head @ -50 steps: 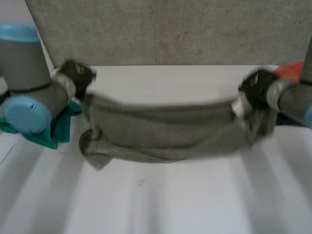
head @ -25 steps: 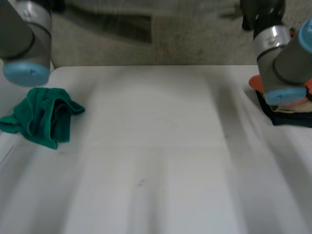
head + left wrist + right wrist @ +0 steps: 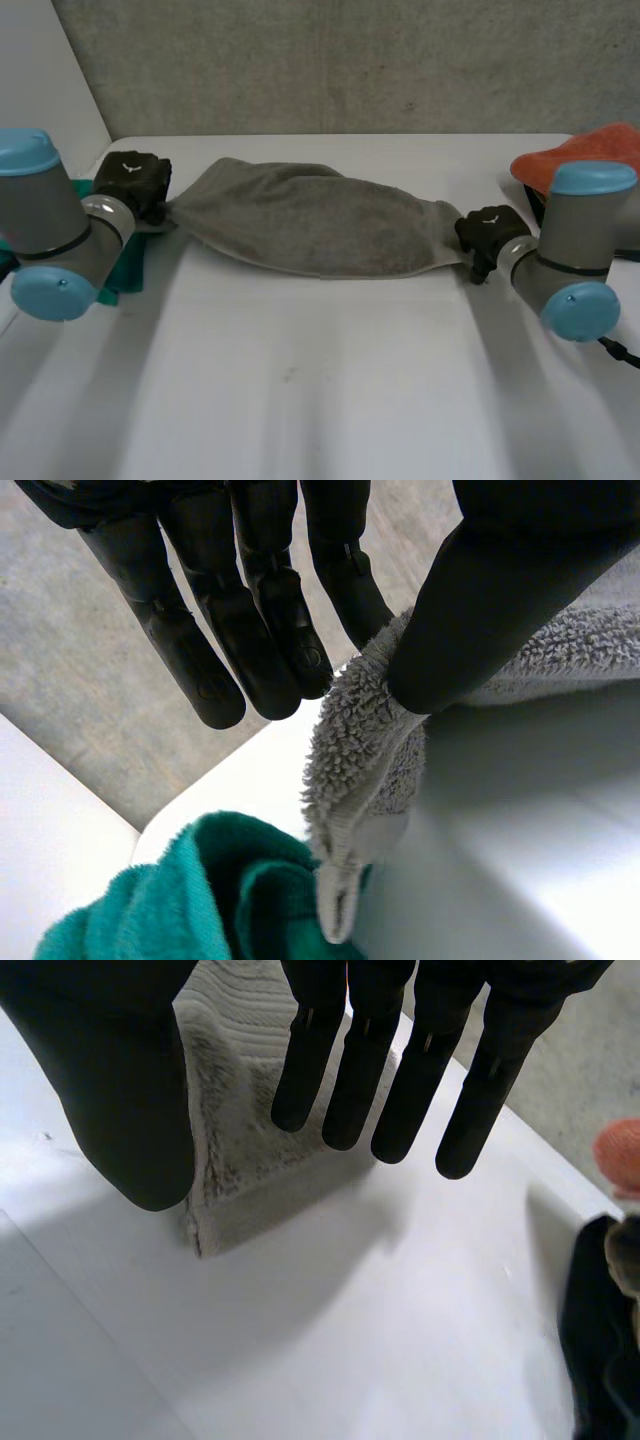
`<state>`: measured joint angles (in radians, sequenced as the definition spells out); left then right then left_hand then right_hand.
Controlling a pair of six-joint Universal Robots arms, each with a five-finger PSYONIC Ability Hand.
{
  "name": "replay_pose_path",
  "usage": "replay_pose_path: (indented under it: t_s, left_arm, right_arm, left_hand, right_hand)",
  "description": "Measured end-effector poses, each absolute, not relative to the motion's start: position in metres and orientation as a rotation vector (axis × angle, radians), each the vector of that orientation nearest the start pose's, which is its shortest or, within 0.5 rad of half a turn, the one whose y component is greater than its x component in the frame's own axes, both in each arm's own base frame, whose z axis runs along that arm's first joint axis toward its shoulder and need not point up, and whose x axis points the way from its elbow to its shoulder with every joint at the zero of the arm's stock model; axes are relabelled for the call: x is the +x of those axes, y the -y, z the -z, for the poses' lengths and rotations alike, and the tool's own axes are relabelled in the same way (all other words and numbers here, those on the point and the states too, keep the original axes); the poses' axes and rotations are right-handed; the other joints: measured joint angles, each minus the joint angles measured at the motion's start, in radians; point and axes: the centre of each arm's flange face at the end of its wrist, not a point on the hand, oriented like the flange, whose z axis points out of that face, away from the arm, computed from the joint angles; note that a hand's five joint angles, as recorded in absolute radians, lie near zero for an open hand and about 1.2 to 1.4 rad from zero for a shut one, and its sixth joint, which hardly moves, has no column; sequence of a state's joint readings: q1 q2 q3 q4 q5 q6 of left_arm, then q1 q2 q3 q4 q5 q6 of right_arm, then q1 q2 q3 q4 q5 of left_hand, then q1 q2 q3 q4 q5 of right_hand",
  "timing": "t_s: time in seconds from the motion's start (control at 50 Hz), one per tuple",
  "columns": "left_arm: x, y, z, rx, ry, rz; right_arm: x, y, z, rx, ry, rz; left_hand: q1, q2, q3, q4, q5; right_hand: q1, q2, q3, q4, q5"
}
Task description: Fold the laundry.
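Observation:
A grey towel (image 3: 310,225) lies stretched crosswise over the white table (image 3: 320,390), doubled lengthwise. My left hand (image 3: 132,180) is at its left end. In the left wrist view the thumb presses the towel's corner (image 3: 365,740) against a finger (image 3: 350,580), so the hand is shut on it. My right hand (image 3: 487,232) is at the towel's right end. In the right wrist view its fingers (image 3: 400,1070) are straight and spread from the thumb, and the towel's corner (image 3: 240,1150) lies flat on the table below them, not held.
A crumpled green cloth (image 3: 125,272) lies under my left forearm, beside the held corner (image 3: 190,910). An orange cloth (image 3: 590,152) on a dark pile (image 3: 600,1330) sits at the table's right edge. A grey wall runs behind the table.
The towel, held up taut between both hands a second ago, was swung up and now lies on the table. My right hand has opened and let go of its end.

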<state>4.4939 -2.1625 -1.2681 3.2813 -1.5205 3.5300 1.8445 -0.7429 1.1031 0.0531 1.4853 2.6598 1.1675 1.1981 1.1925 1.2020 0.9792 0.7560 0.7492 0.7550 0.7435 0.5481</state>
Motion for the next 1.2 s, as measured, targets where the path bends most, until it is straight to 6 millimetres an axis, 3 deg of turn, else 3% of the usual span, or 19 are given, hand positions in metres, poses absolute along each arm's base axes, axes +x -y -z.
replay_pose_path:
  t_s: [0.3,0.42,0.58,0.66,0.76,0.88,0.94,1.0,1.1,1.2]
  left_arm:
    - [-0.225,0.374,-0.202,0.757,-2.21,2.008]
    - [-0.225,0.369,-0.2,0.765,-2.235,1.969]
    - [-0.221,0.369,-0.202,0.758,-2.237,1.954]
    - [-0.221,0.369,-0.203,0.759,-2.236,1.951]
    - [-0.221,0.365,-0.202,0.79,-2.232,1.921]
    - [-0.216,0.334,-0.204,0.978,-2.244,1.69]
    - [-0.21,0.302,-0.203,1.144,-2.257,1.479]
    - [-0.203,0.271,-0.2,1.307,-2.262,1.279]
    - [-0.196,0.228,-0.193,1.531,-2.23,1.067]
    - [-0.199,0.213,-0.188,1.64,-2.171,1.033]
  right_arm:
    - [0.243,0.385,-0.119,-0.925,-2.447,1.738]
    - [0.244,0.383,-0.122,-0.868,-2.418,1.717]
    - [0.245,0.385,-0.122,-0.793,-2.404,1.713]
    - [0.246,0.39,-0.118,-0.784,-2.398,1.728]
    - [0.245,0.39,-0.122,-0.817,-2.407,1.737]
    - [0.224,0.366,-0.163,-1.066,-2.454,1.763]
    - [0.205,0.333,-0.181,-1.365,-2.52,1.647]
    - [0.187,0.298,-0.189,-1.669,-2.543,1.451]
    - [0.17,0.257,-0.196,-1.98,-2.462,1.236]
    - [0.168,0.253,-0.195,-2.006,-2.417,1.241]
  left_hand:
    - [0.0,0.0,0.0,0.0,0.0]
    - [0.0,0.0,0.0,0.0,0.0]
    - [0.0,0.0,0.0,0.0,0.0]
    - [0.0,0.0,0.0,0.0,0.0]
    - [0.0,0.0,0.0,0.0,0.0]
    - [0.0,0.0,0.0,0.0,0.0]
    - [0.0,0.0,0.0,0.0,0.0]
    - [0.0,0.0,0.0,0.0,0.0]
    - [0.0,0.0,0.0,0.0,0.0]
    - [0.0,0.0,0.0,0.0,0.0]
  right_hand:
    - [0.122,0.129,0.122,0.134,0.15]
    - [-0.026,-0.024,-0.024,-0.02,-0.011]
    - [-0.033,-0.026,-0.032,-0.03,-0.009]
    - [0.362,0.364,0.347,0.356,0.378]
    - [0.39,0.431,0.43,0.449,0.448]
    - [0.39,0.431,0.43,0.45,0.448]
    - [0.39,0.431,0.43,0.45,0.452]
    - [0.39,0.431,0.43,0.45,0.452]
    - [0.39,0.431,0.432,0.451,0.452]
    - [0.39,0.431,0.432,0.451,0.456]
